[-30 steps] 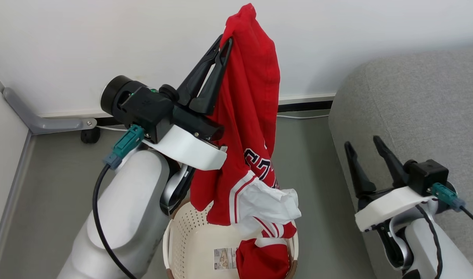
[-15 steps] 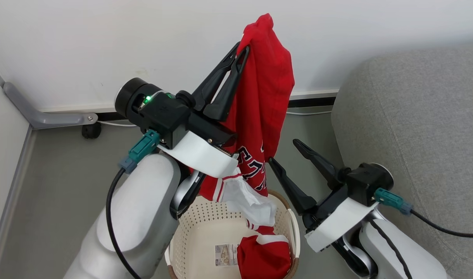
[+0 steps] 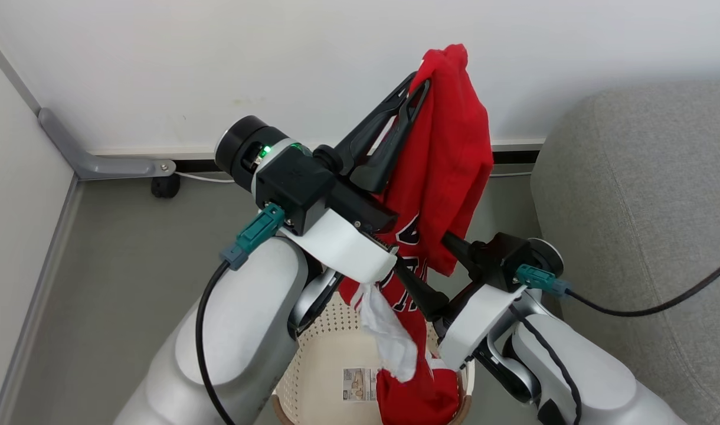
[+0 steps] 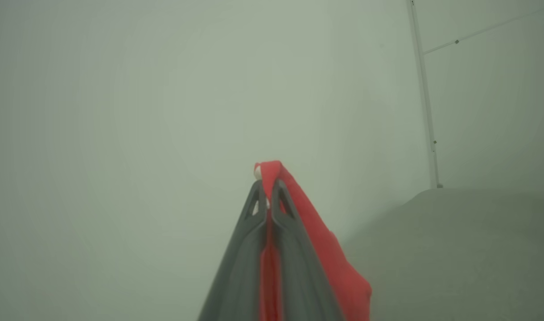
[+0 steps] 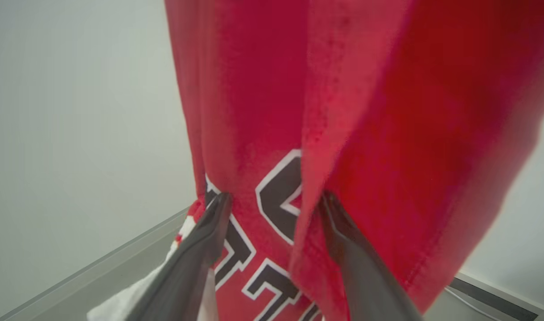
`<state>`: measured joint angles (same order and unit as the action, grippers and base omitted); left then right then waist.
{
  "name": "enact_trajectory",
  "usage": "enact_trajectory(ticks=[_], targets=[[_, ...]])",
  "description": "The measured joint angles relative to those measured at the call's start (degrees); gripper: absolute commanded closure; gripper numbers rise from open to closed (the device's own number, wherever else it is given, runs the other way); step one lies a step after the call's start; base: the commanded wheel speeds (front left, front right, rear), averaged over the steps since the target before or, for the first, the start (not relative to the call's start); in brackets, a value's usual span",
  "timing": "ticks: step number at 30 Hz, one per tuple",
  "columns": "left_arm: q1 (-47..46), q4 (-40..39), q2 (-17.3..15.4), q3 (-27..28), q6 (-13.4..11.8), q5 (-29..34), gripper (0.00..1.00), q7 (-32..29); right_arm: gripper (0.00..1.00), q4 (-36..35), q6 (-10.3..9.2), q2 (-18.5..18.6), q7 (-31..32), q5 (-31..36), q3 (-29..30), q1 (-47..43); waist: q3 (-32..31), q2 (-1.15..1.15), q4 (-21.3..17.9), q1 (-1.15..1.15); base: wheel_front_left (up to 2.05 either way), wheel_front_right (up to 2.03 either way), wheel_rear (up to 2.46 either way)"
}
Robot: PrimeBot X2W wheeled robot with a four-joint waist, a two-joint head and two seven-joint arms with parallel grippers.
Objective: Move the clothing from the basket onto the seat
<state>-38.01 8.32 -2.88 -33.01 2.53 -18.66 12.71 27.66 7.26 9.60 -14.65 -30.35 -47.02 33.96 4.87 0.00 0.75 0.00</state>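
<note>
Head view first: the left gripper is up high in front of the white wall, its jaws pressed together on the top edge of the red jersey. The jersey hangs down in a long drape, clear of the grey seat on the right. Its lower end reaches the cream basket on the floor. A white flap of cloth dangles over the rim. There's red fabric bunched inside the basket beside the barcode sticker; whether that's the jersey's tail or a second garment, I can't tell. The right gripper is in at mid-height, fingers spread wide on either side of the hanging cloth, gripping nothing.

Left wrist view: the two dark fingers meet at the tip of the left gripper, a red fold pinched between them, and the jersey spills off to the right. The grey seat sits low on the right.

Right wrist view: right up against the jersey. The right gripper stands wide open, both fingertips against the fabric. A fold and the black, white-edged lettering sit between them, unclamped.
</note>
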Motion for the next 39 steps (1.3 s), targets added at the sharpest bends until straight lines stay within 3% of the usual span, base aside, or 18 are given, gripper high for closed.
enact_trajectory(ticks=[10, 11, 12, 13, 20, 21, 22, 23, 39], targets=[[-0.27, 0.37, 0.21, -2.61, -0.02, -1.22, 1.00, 0.46, 0.00, 4.23, 0.00, -1.22, 0.00, -2.45, -2.58, 2.53, 0.05, 0.00, 1.27, 0.00, 0.00, 0.00, 0.00], [-0.37, 0.52, 0.22, -2.83, -0.04, -1.43, 1.00, 0.49, 0.11, 4.77, 0.00, -1.36, 0.00, -2.77, -2.63, 2.74, 0.06, 0.00, 1.29, 0.00, 0.00, 0.00, 0.00], [-0.40, 0.68, 0.24, -3.05, -0.05, -1.65, 1.00, 0.51, 0.69, 5.20, 0.00, -1.44, 0.00, -2.99, -2.61, 2.94, 0.07, 0.00, 1.33, 0.00, 0.00, 0.00, 0.00], [-0.40, 0.87, 0.25, -3.26, -0.07, -1.66, 1.00, 0.51, 1.00, 5.42, 0.00, -1.51, 0.00, -3.00, -2.59, 3.10, 0.09, 0.00, 1.36, 0.00, 0.00, 0.00, 0.00], [-0.41, 2.89, 0.29, -3.48, -0.18, -2.48, 1.00, 0.94, 1.00, 5.89, 0.00, -1.51, 0.00, -3.46, -2.47, 3.19, 0.53, 0.00, 0.93, 0.00, 0.00, 0.00, 0.00], [-0.41, 3.37, 0.29, -3.45, -0.18, -2.70, 0.90, 0.94, 1.00, 5.83, 0.00, -1.45, 0.00, -3.45, -2.30, 3.18, 0.60, 0.00, 0.80, 0.00, 0.00, 0.00, 0.00], [-0.41, 3.81, 0.23, -3.44, -0.18, -2.72, 0.54, 0.94, 1.00, 5.67, 0.00, -1.41, 0.00, -3.44, -2.04, 3.18, 0.66, 0.00, 0.64, 0.00, 0.00, 0.00, 0.00], [-0.41, 4.26, 0.16, -3.43, -0.18, -2.74, 0.00, 0.94, 1.00, 5.49, 0.00, -1.33, 0.00, -3.42, -1.78, 3.18, 0.72, 0.00, 0.47, 0.00, 0.00, 0.00, 0.00], [0.42, 11.33, -1.71, -3.91, 2.04, -5.68, 0.00, 1.51, 1.00, -0.94, 0.00, 1.38, 0.00, -0.77, 7.45, 1.04, 1.36, 0.00, -3.50, 0.00, 0.00, 0.00, 0.00]])
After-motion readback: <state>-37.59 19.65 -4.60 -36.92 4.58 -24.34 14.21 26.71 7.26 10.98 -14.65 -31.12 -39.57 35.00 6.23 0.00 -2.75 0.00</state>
